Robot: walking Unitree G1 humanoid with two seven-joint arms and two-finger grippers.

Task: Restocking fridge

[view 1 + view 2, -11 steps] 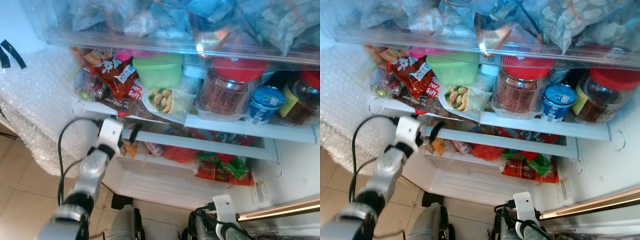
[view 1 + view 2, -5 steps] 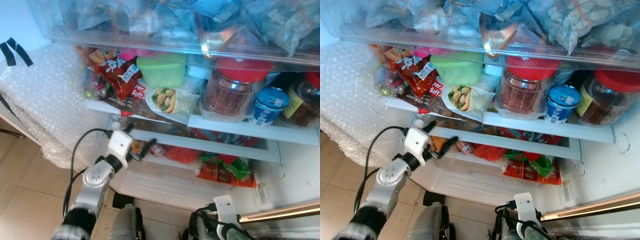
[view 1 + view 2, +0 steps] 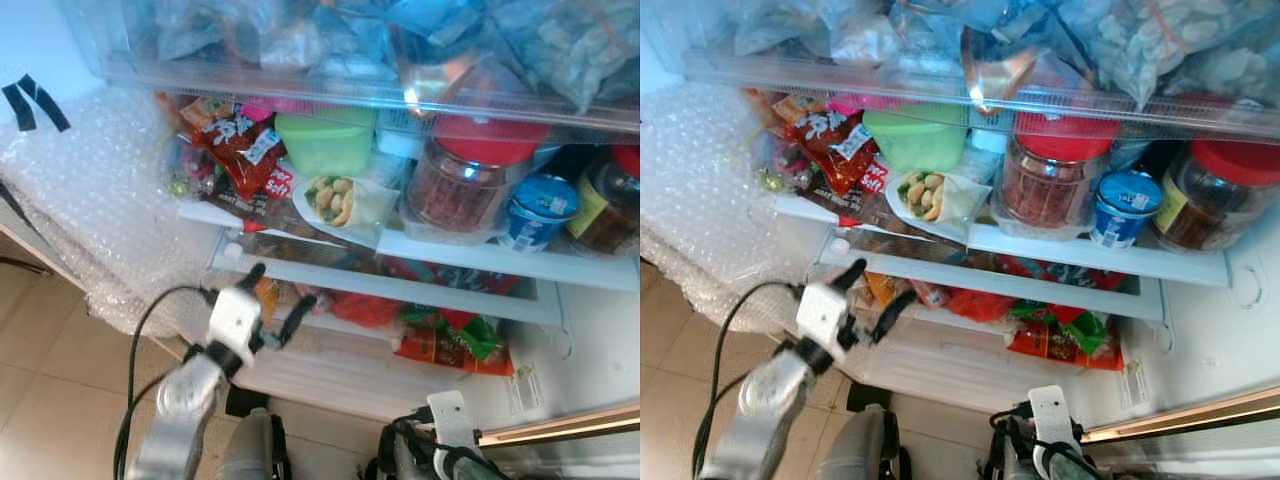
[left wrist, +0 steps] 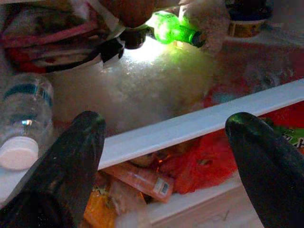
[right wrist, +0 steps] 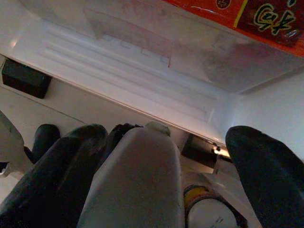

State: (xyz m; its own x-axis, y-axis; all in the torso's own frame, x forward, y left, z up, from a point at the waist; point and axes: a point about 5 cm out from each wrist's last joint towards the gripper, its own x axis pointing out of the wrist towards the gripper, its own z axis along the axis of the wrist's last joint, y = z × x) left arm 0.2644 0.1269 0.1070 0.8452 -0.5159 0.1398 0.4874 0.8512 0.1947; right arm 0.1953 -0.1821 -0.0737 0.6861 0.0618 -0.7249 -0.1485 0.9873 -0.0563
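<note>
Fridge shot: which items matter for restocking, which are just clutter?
In play:
left end effector, open at the drawer front
drawer
shelf
right end effector, open, low

Just there:
bubble wrap
green tub
red-lidded jar
blue cup

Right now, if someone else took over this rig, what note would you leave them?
Left hand: open, holding nothing, raised in front of the lower drawer at its left end.
Right hand: low beside the robot's body, fingers apart, nothing between them.
Fridge: the shelf carries a green tub, a red-lidded jar, a blue-lidded cup, a wrapped sandwich and red snack packets. The drawer below holds more packets.
Done: cannot judge what was already stocked.
Left: no item is in either hand, so the next one to stock must be fetched first.
</note>
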